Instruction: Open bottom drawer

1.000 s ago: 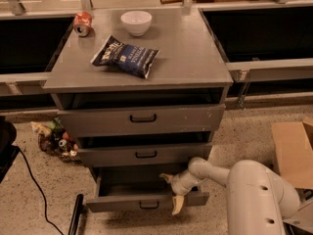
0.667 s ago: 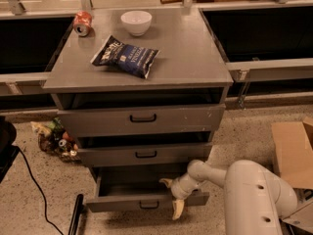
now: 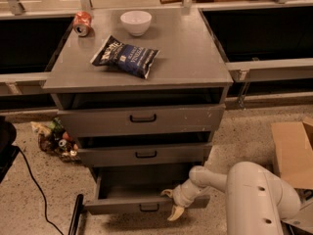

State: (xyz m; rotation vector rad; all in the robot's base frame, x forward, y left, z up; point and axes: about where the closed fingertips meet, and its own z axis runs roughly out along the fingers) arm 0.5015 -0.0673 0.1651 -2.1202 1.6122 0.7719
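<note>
In the one camera view, the bottom drawer (image 3: 117,205) is at six o'clock, under the two taller fronts. Its narrow panel stands well forward of them, so the box behind it is open to sight. The tool (image 3: 171,203) is at three o'clock from the small black handle (image 3: 148,208), spread astride the panel's top edge. I'd judge it is hooked there to drag the front outward, since the bar is small to grip. The chip bag (image 3: 126,57) and bowl (image 3: 136,22) rest on the counter (image 3: 195,58) at twelve o'clock.
</note>
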